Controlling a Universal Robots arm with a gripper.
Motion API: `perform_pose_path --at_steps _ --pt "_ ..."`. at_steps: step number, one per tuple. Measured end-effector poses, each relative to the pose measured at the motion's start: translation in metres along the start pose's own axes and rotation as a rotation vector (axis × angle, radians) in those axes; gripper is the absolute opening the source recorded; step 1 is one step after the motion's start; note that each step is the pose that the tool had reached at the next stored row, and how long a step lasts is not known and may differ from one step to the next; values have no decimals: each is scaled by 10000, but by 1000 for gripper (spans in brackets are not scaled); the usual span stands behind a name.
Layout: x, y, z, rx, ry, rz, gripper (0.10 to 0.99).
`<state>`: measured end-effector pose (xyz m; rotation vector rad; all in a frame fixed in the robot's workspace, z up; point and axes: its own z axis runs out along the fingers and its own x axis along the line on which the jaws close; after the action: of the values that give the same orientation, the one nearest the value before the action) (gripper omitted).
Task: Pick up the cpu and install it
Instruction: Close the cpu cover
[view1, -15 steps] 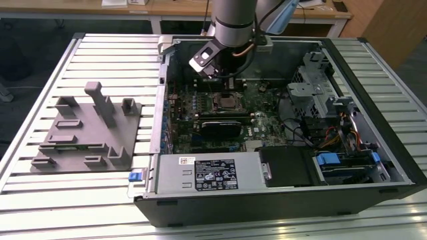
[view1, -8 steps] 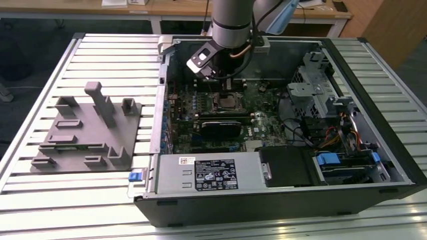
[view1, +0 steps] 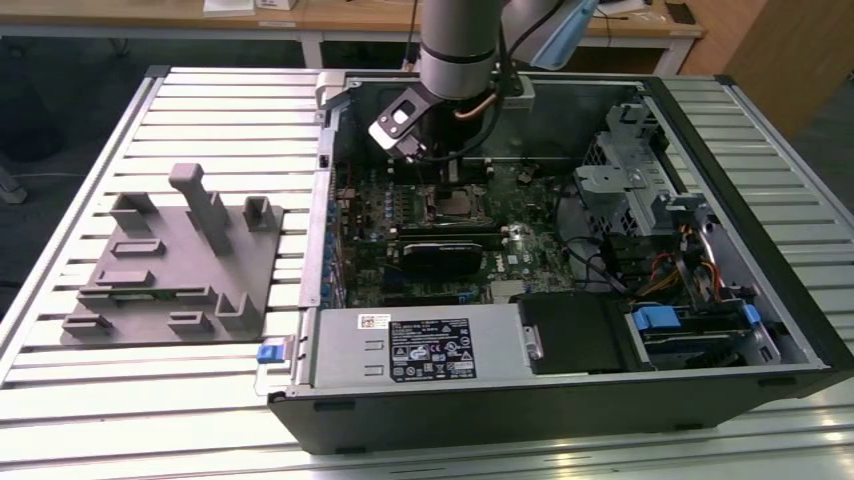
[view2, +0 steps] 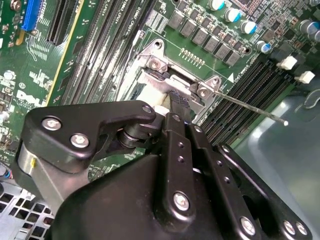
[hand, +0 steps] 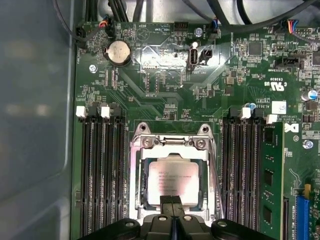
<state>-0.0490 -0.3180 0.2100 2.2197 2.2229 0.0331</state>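
The cpu (hand: 172, 179), a pale silvery square chip, lies flat inside the metal-framed socket (hand: 137, 170) on the green motherboard. My gripper (hand: 171, 204) hangs directly over the chip's near edge, its two black fingers pressed together and shut with nothing between them. In the second wrist view the gripper (view2: 181, 102) points down onto the socket (view2: 157, 62), and a thin socket lever (view2: 250, 107) sticks out sideways, unlatched. In the exterior view the gripper (view1: 419, 152) reaches into the open computer case just behind the socket with the cpu (view1: 457, 206).
Memory slots (hand: 102, 175) flank the socket, and one holds a green memory stick (hand: 270, 175). A grey holder fixture (view1: 174, 260) stands on the slatted table at the exterior view's left. The power supply (view1: 414, 345), the drive cage (view1: 641, 170) and the case walls hem the board in.
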Motion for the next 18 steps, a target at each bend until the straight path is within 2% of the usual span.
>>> perform_pose_path --at_steps 6,13,18 --pt "-1 -10 72 2 0 0 106" --pt "-2 -11 98 3 -31 -1 106" --pt "-1 -14 84 2 -31 0 106"
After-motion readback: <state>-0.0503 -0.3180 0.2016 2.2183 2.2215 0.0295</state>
